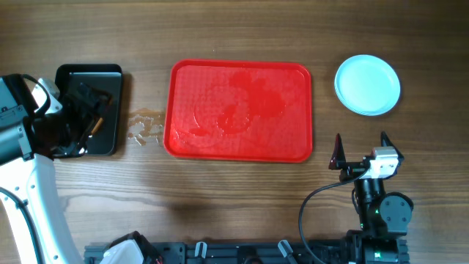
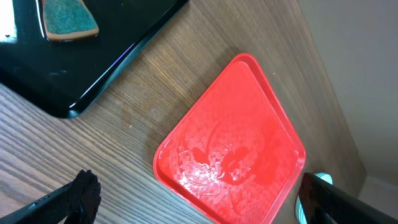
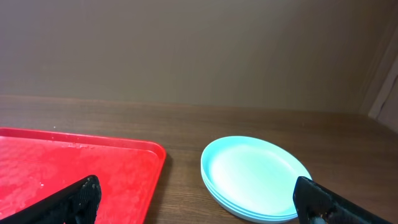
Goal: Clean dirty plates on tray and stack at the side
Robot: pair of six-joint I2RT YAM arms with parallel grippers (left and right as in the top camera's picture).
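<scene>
The red tray (image 1: 293,88) lies mid-table, wet with streaks of water and with no plate on it. The pale-blue plates (image 1: 367,84) sit in one stack on the table to its right, and the top one looks clean. My right gripper (image 1: 360,149) is open and empty, just in front of the stack. The right wrist view has the stack (image 3: 255,174) and the tray's corner (image 3: 74,162) ahead of its spread fingers (image 3: 84,198). My left gripper (image 1: 82,117) hovers open over the black tray. Its wrist view looks across the table at the red tray (image 2: 249,112).
A black tray (image 1: 110,77) at the far left holds a green sponge (image 2: 67,18) with an orange edge. A small puddle of water (image 1: 145,126) lies on the wood between the two trays. Cables and arm bases run along the front edge.
</scene>
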